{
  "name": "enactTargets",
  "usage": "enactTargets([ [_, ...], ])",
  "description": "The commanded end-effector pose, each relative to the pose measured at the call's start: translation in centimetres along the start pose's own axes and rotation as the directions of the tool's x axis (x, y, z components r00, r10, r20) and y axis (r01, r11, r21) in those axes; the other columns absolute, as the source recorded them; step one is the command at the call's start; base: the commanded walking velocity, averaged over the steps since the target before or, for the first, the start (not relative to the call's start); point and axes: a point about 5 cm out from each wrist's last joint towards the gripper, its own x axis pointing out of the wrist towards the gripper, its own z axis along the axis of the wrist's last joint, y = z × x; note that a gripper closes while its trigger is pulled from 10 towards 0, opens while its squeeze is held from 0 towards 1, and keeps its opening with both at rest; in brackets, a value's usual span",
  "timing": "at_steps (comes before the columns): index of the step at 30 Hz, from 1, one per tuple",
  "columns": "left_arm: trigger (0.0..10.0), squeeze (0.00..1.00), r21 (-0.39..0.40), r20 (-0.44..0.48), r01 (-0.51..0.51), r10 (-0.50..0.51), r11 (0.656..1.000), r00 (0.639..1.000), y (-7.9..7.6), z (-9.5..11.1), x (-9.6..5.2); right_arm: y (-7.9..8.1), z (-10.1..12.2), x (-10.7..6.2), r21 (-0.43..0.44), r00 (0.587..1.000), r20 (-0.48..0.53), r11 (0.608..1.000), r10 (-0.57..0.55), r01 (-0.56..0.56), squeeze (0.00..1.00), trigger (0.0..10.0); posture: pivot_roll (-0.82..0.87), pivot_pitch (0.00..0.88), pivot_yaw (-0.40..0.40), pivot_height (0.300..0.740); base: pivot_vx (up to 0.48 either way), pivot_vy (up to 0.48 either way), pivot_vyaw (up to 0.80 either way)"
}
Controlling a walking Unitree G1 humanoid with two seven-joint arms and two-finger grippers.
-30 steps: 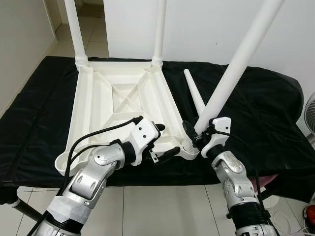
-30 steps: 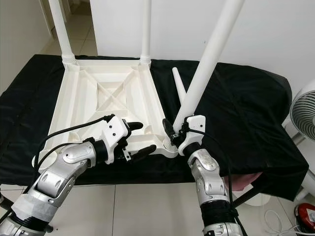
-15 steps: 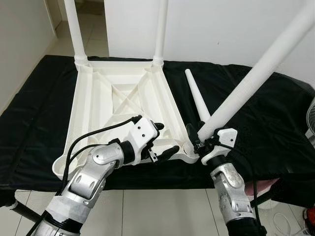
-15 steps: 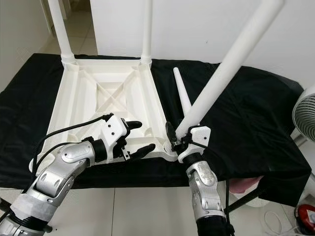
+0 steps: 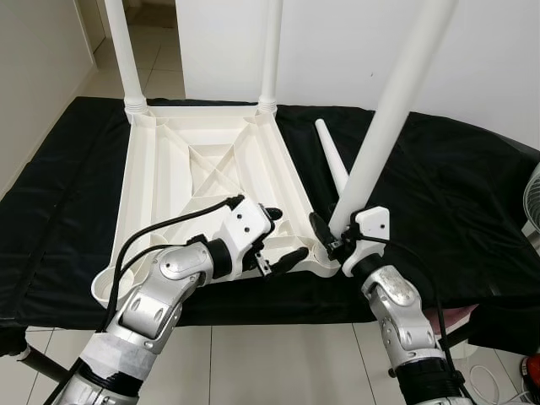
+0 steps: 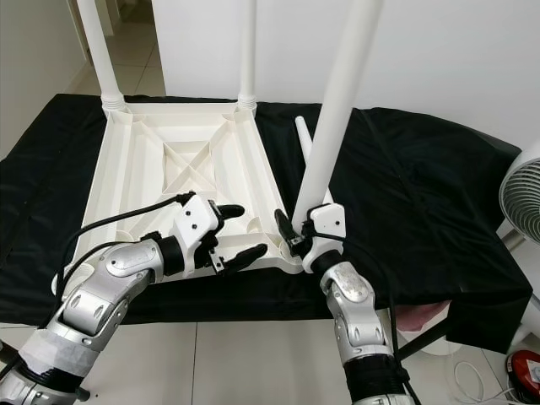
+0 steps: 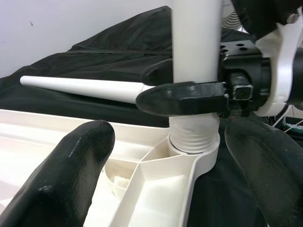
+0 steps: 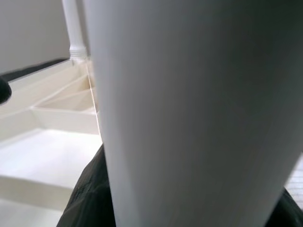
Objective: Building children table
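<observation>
At tabletop (image 5: 202, 169) corner, right gripper (image 5: 331, 239) pinches near-upright leg (image 5: 390, 110); left gripper (image 5: 283, 240) spread.

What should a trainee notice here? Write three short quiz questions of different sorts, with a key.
1. True or false: the right tool grips a table leg standing at the near right corner of the upturned tabletop.
2. How many far legs stand upright in the far corners?
3. The loose leg lies on: A the floor, B the black cloth, C the tabletop.

Key: 1 true; 2 two; 3 B.
</observation>
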Motion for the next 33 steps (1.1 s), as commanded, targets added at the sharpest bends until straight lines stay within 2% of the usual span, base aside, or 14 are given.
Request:
enactTargets([
  [1, 10.0, 0.0, -0.005, 0.013, 0.012, -0.012, 1.0, 1.0, 0.2, 0.2, 0.0, 0.1, -0.4, -0.4, 0.086, 1.0, -0.009, 0.996, -0.024, 0.025, 0.0, 10.0, -0.04, 0.0, -0.039, 0.74, 0.0, 0.0, 0.0],
  [5, 10.0, 0.0, -0.011, 0.016, 0.011, -0.011, 1.0, 1.0, 0.3, 0.3, -0.1, 0.2, 1.2, 0.0, 0.102, 0.999, 0.043, 0.995, -0.011, 0.006, 0.0, 10.0, -0.04, 0.0, -0.034, 0.74, 0.0, 0.0, 0.0],
  [7, 10.0, 0.0, -0.005, 0.025, 0.011, -0.011, 1.0, 1.0, 0.5, 0.4, 0.0, 0.2, 2.8, 0.4, 0.095, 0.997, 0.077, 0.995, 0.031, -0.038, 0.0, 10.0, -0.05, 0.0, -0.034, 0.74, 0.0, 0.0, 0.0],
  [15, 10.0, 0.0, 0.001, 0.042, 0.013, -0.013, 1.0, 0.999, 0.8, 0.8, 0.2, 0.3, 4.5, 0.6, 0.052, 0.991, 0.084, 0.993, 0.103, -0.107, 0.0, 10.0, -0.05, 0.0, -0.038, 0.74, 0.0, 0.0, 0.0],
  [18, 10.0, 0.0, 0.042, 0.087, -0.037, 0.033, 0.998, 0.996, 1.7, 1.7, 0.3, 0.6, 4.1, 0.5, -0.007, 0.985, -0.003, 0.985, 0.175, -0.175, 0.0, 10.0, -0.05, 0.0, -0.045, 0.74, 0.0, 0.0, 0.0],
  [19, 10.0, 0.0, 0.042, 0.087, -0.037, 0.033, 0.998, 0.996, 1.7, 1.7, 0.3, 0.6, 4.1, 0.5, -0.007, 0.985, -0.003, 0.985, 0.175, -0.175, 0.0, 10.0, -0.05, 0.0, -0.045, 0.74, 0.0, 0.0, 0.0],
  [21, 10.0, 0.0, 0.048, 0.13, -0.046, 0.039, 0.998, 0.991, 2.5, 3.1, 0.3, 0.7, 3.0, 0.5, -0.074, 0.97, -0.103, 0.97, 0.223, -0.231, 0.0, 10.0, -0.04, 0.0, -0.05, 0.74, 0.0, 0.0, 0.0],
  [22, 10.0, 0.0, 0.048, 0.13, -0.046, 0.039, 0.998, 0.991, 2.5, 3.1, 0.3, 0.7, 3.0, 0.5, -0.074, 0.97, -0.103, 0.97, 0.223, -0.231, 0.0, 10.0, -0.04, 0.0, -0.05, 0.74, 0.0, 0.0, 0.0],
  [25, 10.0, 0.0, 0.031, 0.156, -0.021, 0.016, 0.999, 0.988, 3.2, 4.4, 0.4, 0.8, 2.7, 0.5, -0.127, 0.951, -0.155, 0.949, 0.268, -0.288, 0.0, 10.0, -0.04, 0.0, -0.05, 0.74, 0.0, 0.0, 0.0],
  [27, 10.0, 0.0, 0.013, 0.211, 0.026, -0.028, 1.0, 0.977, 3.6, 6.0, 0.4, 0.5, 2.7, 0.6, -0.162, 0.934, -0.188, 0.928, 0.304, -0.334, 0.0, 10.0, -0.04, 0.0, -0.049, 0.74, 0.0, 0.0, 0.0],
  [31, 10.0, 0.0, -0.031, 0.255, 0.099, -0.088, 0.995, 0.963, 3.6, 7.1, 0.4, 0.2, 2.8, 0.7, -0.19, 0.918, -0.215, 0.907, 0.334, -0.375, 0.0, 10.0, -0.05, 0.0, -0.045, 0.74, 0.0, 0.0, 0.0],
  [32, 10.0, 0.15, -0.056, 0.28, 0.152, -0.131, 0.987, 0.951, 3.4, 7.6, 0.4, 0.0, 3.1, 0.9, -0.202, 0.911, -0.224, 0.898, 0.346, -0.39, 0.0, 10.0, -0.05, 0.0, -0.042, 0.74, 0.0, 0.0, 0.0],
  [33, 10.0, 0.15, -0.069, 0.296, 0.186, -0.158, 0.98, 0.942, 3.3, 7.9, 0.4, -0.1, 3.2, 1.0, -0.208, 0.907, -0.232, 0.893, 0.352, -0.4, 0.0, 10.0, -0.05, 0.0, -0.042, 0.74, 0.0, 0.0, 0.0],
])
